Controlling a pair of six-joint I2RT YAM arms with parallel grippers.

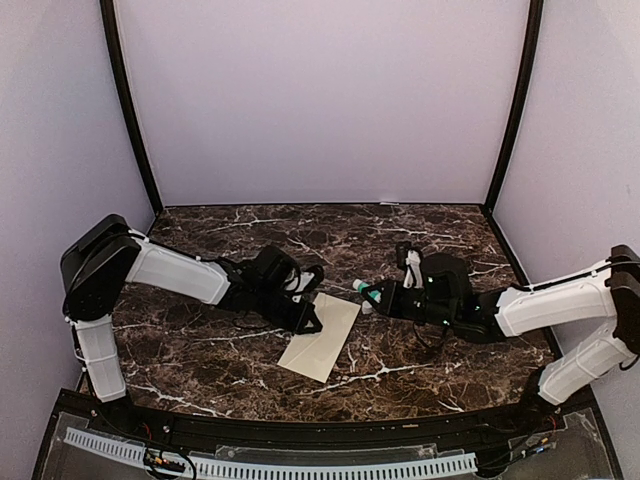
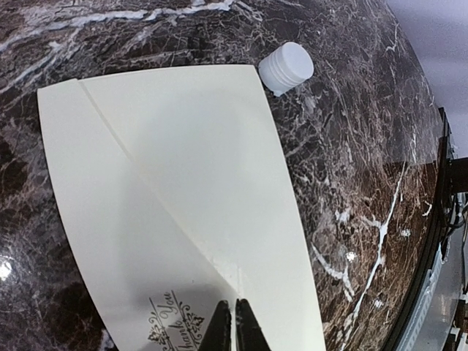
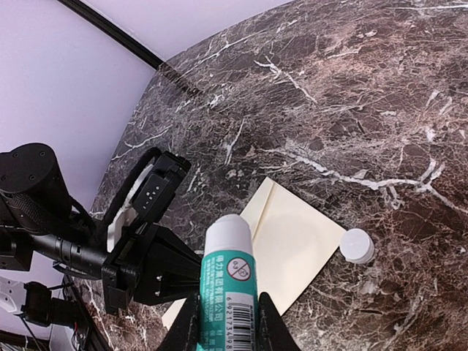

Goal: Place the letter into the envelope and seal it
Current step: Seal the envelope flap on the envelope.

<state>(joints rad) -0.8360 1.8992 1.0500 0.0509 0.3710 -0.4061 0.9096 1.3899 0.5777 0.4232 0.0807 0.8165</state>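
The envelope (image 1: 322,338) lies mid-table (image 1: 200,365) with its flap folded shut (the letter is out of sight, presumably inside). From 10 o'clock the left gripper (image 2: 234,330), fingers pinched together, presses the flap tip, likely to set the seal. At 2 o'clock the right gripper (image 3: 228,325) clenches an uncapped glue stick (image 3: 228,270). Its cap (image 3: 357,246) sits just beside the envelope.
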